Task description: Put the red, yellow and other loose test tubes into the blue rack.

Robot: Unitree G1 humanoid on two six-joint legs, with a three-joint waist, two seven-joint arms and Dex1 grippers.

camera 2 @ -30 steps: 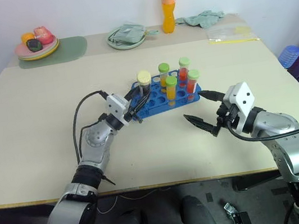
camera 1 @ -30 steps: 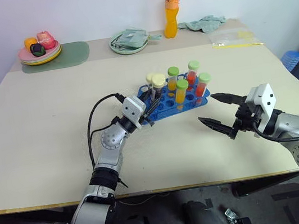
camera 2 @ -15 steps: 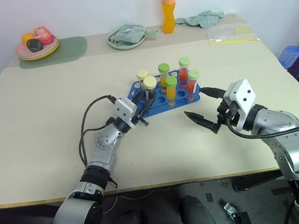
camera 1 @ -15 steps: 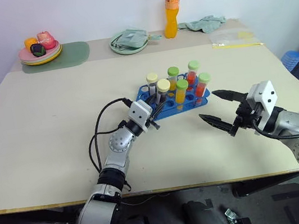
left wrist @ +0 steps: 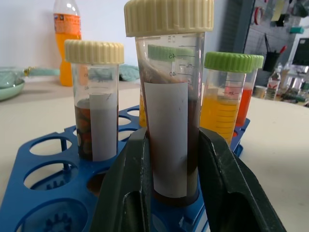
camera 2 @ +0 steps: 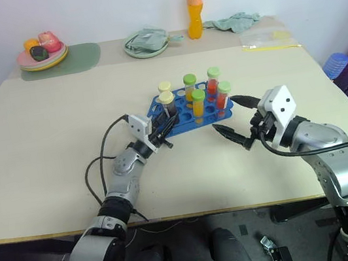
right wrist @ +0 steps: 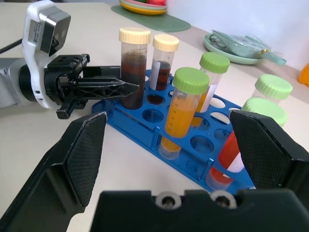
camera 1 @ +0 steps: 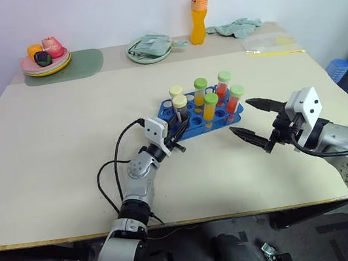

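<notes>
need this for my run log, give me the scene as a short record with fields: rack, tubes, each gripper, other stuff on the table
rack: blue rack mid-table, holding five capped tubes
dark tube: cream cap, held at the rack's near left corner, not yet seated in a hole
left gripper: fingers either side of the dark tube, holding it
right gripper: open, just right of the rack, holding nothing
other tubes: one more cream-capped, four green-capped with orange or red contents
far edge: plates, orange bottle, cloth

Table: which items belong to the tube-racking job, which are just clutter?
Job: blue rack; dark tube with cream cap, left gripper closed on it; racked tubes.

Clutter: orange drink bottle; plate of toy food; green plate; cloth; plastic bag.
</notes>
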